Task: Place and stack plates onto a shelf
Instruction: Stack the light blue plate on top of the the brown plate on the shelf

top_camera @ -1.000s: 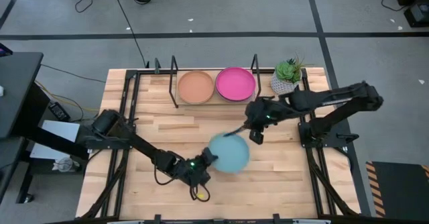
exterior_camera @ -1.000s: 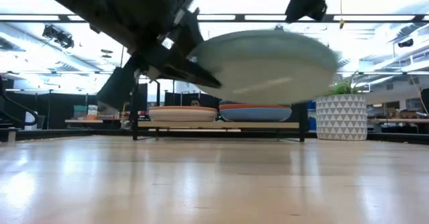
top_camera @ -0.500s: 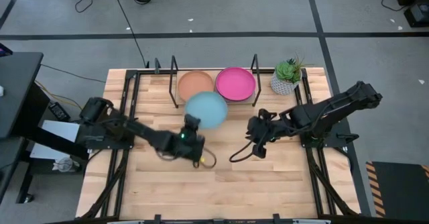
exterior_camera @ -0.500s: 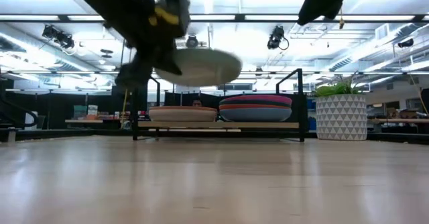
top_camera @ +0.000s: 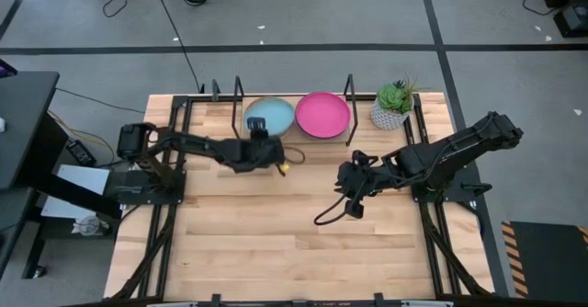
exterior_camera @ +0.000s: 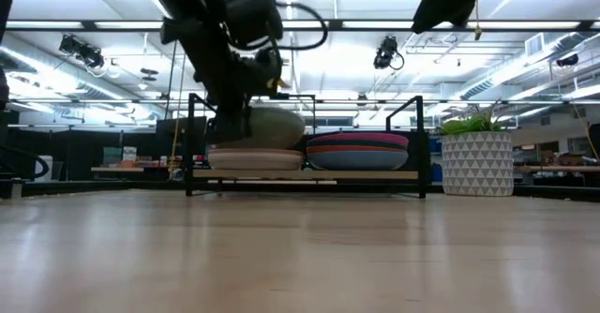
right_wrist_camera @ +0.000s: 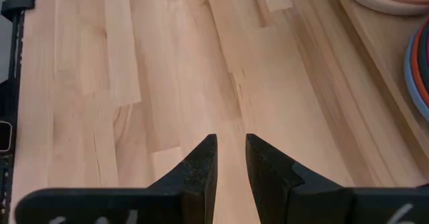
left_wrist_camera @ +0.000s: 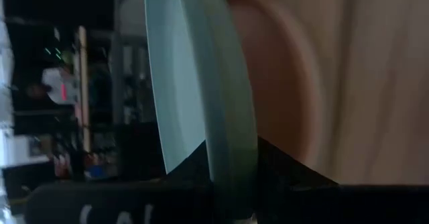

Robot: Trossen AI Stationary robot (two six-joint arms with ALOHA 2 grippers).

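Right, the left gripper [top_camera: 260, 134] is up in the upper middle of the high view, at the near edge of the low light-wood shelf with black metal end frames [top_camera: 294, 140], and its jaws are clamped on the rim of the round light teal plate [top_camera: 269, 115]. That plate sits over the shelf's left half, above the tan plate [exterior_camera: 255, 158], whose rim shows low in the low view, just left of centre. In the low view the light teal plate [exterior_camera: 274, 127] looks tilted, its underside facing the camera; whether it touches the tan plate, I cannot tell. The left wrist view shows the teal rim [left_wrist_camera: 224, 117] edge-on between the dark fingers [left_wrist_camera: 285, 170], with the tan plate [left_wrist_camera: 281, 83] behind it.

On the shelf's right half sits the pink plate [top_camera: 322, 114], topping a stack of coloured plates [exterior_camera: 357, 152]. A white patterned pot with a green plant [top_camera: 392, 106] stands just right of the shelf.

The right gripper [top_camera: 353, 199] hangs right of centre over the bare wooden tabletop [top_camera: 276, 233], jaws slightly apart [right_wrist_camera: 230, 160], holding nothing.
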